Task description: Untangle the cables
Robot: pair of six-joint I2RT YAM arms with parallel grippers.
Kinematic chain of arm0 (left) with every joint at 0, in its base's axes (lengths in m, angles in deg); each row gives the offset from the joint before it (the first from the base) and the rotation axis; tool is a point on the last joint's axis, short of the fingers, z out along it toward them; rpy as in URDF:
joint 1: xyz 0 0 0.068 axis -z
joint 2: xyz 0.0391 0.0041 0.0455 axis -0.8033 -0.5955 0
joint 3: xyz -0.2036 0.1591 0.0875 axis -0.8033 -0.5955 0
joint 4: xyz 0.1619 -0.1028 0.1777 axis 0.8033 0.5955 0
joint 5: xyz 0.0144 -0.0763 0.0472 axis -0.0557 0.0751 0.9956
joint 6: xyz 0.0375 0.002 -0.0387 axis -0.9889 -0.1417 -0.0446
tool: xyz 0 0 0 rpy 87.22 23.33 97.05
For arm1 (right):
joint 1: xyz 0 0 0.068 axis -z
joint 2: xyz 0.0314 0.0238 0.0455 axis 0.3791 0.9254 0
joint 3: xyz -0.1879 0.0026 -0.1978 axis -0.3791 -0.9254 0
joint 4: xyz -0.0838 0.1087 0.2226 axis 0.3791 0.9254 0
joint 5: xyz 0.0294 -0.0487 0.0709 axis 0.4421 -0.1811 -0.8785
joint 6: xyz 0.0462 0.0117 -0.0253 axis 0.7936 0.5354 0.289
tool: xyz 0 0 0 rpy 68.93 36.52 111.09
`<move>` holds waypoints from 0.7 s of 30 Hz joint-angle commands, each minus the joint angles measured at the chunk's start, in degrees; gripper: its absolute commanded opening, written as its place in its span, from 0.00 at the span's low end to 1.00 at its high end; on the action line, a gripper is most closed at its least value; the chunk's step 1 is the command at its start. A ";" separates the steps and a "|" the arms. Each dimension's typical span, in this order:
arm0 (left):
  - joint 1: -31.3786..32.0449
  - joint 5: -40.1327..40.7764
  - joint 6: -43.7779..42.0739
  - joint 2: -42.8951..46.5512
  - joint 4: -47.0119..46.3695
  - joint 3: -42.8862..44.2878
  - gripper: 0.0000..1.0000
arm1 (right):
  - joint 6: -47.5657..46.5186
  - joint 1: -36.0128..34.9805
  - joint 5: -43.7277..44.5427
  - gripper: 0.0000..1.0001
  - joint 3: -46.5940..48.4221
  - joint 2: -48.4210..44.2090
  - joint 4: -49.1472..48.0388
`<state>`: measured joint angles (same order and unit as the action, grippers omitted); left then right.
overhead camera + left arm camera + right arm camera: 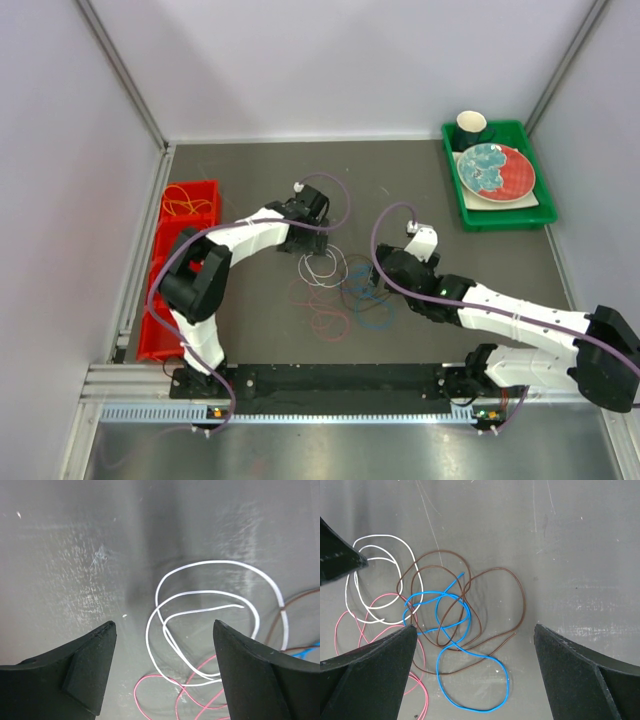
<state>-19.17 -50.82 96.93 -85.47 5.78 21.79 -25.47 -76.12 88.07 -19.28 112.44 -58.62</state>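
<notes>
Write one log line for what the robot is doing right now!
left tool: open, above white wire | right tool: open, above blue wire, brown wire | nothing gripped

text: none readable | labels, brands: none readable | numbers, signs: none readable | views checked: top, left wrist, right wrist

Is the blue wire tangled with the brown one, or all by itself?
Tangled. In the right wrist view the blue wire crosses the loops of the brown wire in several places.
</notes>
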 commanded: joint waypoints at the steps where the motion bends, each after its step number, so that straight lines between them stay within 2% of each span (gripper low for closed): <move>1: 0.26 0.22 -0.16 -1.53 -0.96 -1.08 0.81 | -0.47 0.14 0.13 0.99 2.51 0.33 -1.15; 8: 0.17 1.54 -0.78 -4.08 -1.32 -0.38 0.73 | -0.56 0.14 0.04 0.99 2.60 0.33 -1.24; 12: 0.08 2.59 -0.95 -5.57 -1.32 1.20 0.62 | -0.47 0.14 0.13 0.99 2.60 0.50 -1.33; 13: 0.08 2.86 -0.95 -6.36 -1.32 1.55 0.56 | -0.39 0.14 0.04 0.99 2.69 0.68 -1.24; 15: -0.09 3.30 -0.87 -7.68 -1.14 2.43 0.50 | -0.47 0.14 0.13 0.99 2.78 0.85 -1.24; 16: -0.18 3.21 -0.95 -8.12 -1.14 2.70 0.45 | -0.47 0.14 0.04 0.99 2.86 0.85 -1.24; 20: -1.06 3.56 -0.69 -9.97 -0.62 4.72 0.00 | -0.56 0.14 0.04 0.99 3.04 1.12 -1.06; 21: -1.23 3.91 -0.69 -10.14 0.00 6.20 0.00 | -0.56 0.14 -0.04 0.99 3.13 1.12 -0.98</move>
<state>-19.32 -49.16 96.64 -92.29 4.28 25.73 -25.49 -76.12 88.00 -19.24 113.29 -58.60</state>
